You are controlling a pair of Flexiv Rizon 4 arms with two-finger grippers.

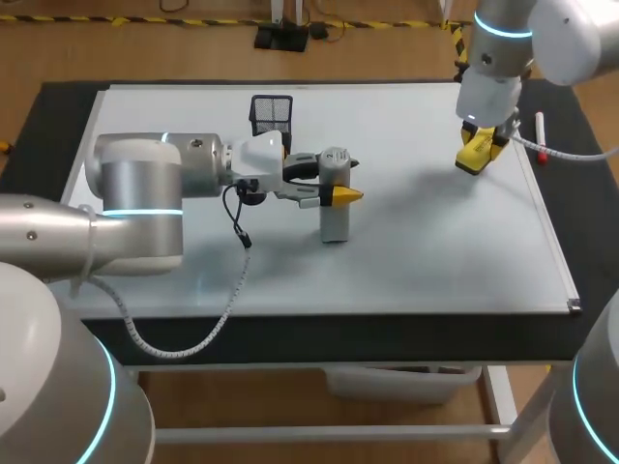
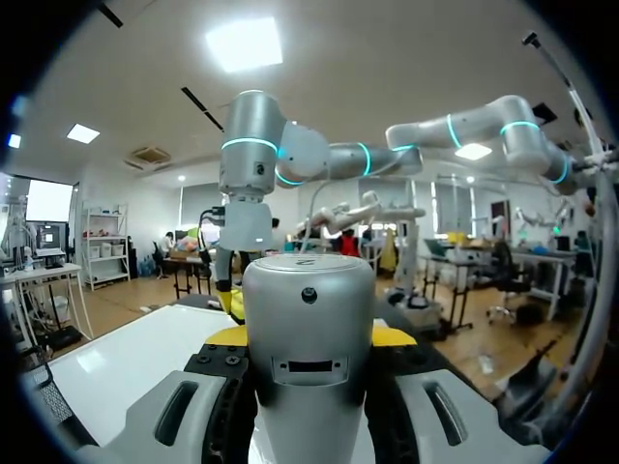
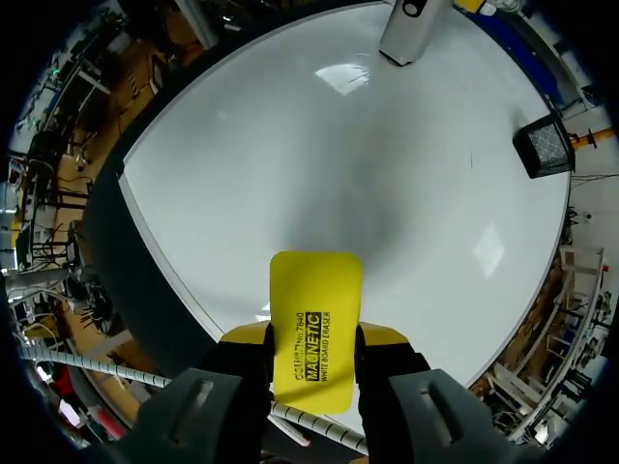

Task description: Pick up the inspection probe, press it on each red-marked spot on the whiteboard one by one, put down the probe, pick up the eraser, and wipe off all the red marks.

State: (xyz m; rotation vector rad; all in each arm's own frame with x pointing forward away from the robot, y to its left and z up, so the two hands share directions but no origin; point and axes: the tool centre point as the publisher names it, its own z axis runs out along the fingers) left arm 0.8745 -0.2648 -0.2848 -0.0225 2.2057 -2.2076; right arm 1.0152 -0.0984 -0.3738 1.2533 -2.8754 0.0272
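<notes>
Head view gives you the layout: your left jaws are clamped on the probe [image 1: 335, 198], one yellow tip on each side of its grey body, and it is held upright with its base clear of the whiteboard [image 1: 406, 261]. Your right jaws are gripping the yellow eraser [image 1: 477, 152], which sticks out ahead of them over the board's far right part. Its face is not pressed to the surface. The probe is well apart from the right jaws, and a black mesh pen cup [image 1: 272, 114] sits just beyond the left ones. No red marks show on the bare board in any view, so the wiping looks nearly or fully done, though the patch under the eraser is hidden. To wipe well, bring the eraser's felt face flat onto the board, keep the pressure light and even, and sweep in overlapping passes. Stay clear of the held probe, and lift off to check the covered patch before you stop.
</notes>
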